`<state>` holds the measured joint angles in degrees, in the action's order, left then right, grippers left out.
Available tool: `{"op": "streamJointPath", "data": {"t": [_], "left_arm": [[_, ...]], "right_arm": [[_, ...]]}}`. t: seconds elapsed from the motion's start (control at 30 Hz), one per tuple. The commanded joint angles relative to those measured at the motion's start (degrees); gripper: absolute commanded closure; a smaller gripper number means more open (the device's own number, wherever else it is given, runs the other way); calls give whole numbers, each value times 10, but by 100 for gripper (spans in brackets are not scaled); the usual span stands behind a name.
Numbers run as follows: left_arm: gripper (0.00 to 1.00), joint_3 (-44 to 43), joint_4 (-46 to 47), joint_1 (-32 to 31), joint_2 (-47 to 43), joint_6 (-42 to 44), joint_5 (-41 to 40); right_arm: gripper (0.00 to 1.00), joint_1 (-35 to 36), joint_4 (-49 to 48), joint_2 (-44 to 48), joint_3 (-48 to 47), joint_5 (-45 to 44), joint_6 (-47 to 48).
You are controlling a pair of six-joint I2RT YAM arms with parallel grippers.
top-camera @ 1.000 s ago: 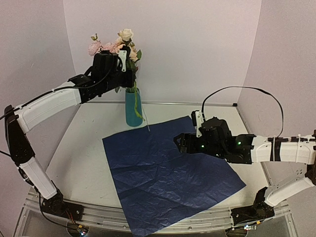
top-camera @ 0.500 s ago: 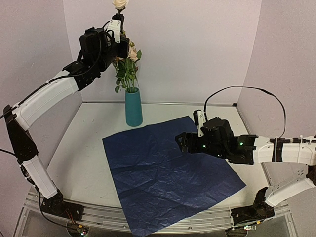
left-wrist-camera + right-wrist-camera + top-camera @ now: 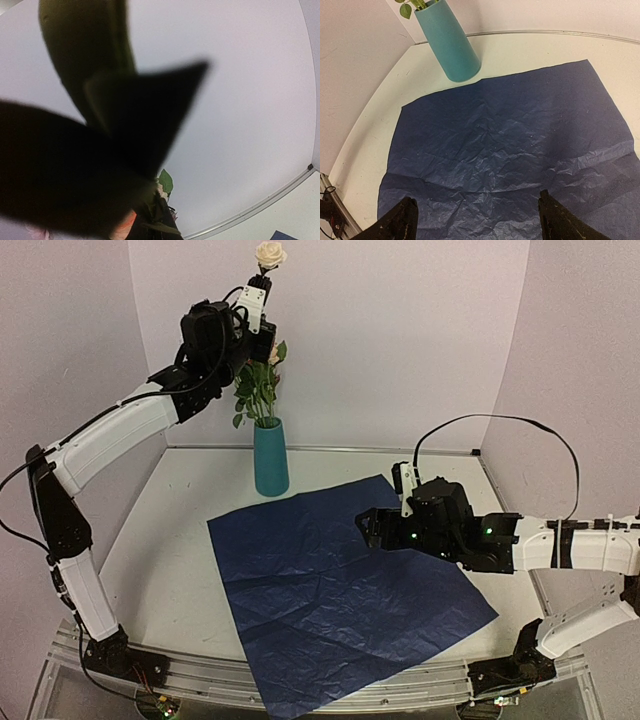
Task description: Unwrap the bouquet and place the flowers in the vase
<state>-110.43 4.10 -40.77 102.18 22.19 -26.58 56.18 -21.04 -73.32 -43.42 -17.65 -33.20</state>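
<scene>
The teal vase stands at the back of the table with leafy green stems in it. High above it my left gripper is shut on the stem of one of the flowers, a cream rose that points up. In the left wrist view, dark blurred leaves cover much of the left half of the picture. The bouquet's blue paper lies spread flat. My right gripper hovers open over it, fingers wide apart with nothing between. The vase also shows in the right wrist view, beyond the paper.
Pale walls close the table in at the back and on both sides. The back edge rail runs behind the vase. A black cable loops above the right arm.
My left gripper has risen from the flower heads at the vase to well above them, carrying the cream rose up, then shifted slightly right. The right arm has barely moved.
</scene>
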Motion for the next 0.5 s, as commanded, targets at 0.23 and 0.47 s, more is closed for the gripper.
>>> {"op": "streamJointPath", "data": {"t": [0.23, 0.47], "left_arm": [[100, -3, 34, 5, 24, 18, -27], [100, 11, 43, 22, 43, -12, -26]], "right_arm": [[16, 1, -9, 11, 1, -20, 10], [17, 1, -9, 10, -3, -23, 15]]}}
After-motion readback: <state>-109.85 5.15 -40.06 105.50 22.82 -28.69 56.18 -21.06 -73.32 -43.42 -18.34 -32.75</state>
